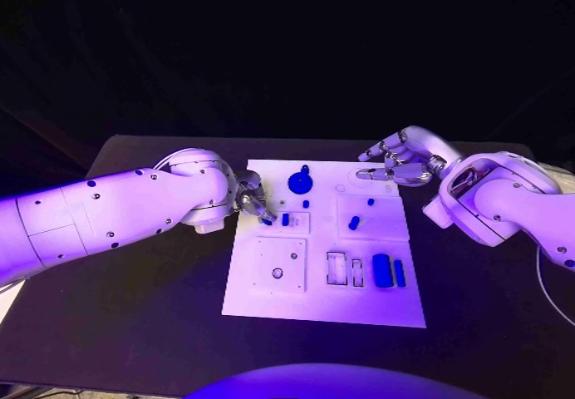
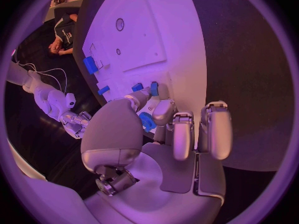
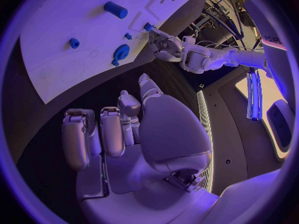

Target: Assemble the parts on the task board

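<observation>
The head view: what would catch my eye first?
The white task board in the middle of the black table, dotted with small blue parts. The left robot hand pinches a blue part at the board's left edge; the right robot hand hovers by its far right corner, holding nothing.

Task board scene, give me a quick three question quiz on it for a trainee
1. True or false: the left hand is pinching a small blue part over the task board.
2. Which hand holds nothing, with its fingers apart? A) left B) right C) both
3. Fill in: the blue gear lies on the board's ___ edge, seen from the robot.

Key: 1 true. 2 B, the right hand sits at the board's far right corner, holding nothing. 3 far.
</observation>
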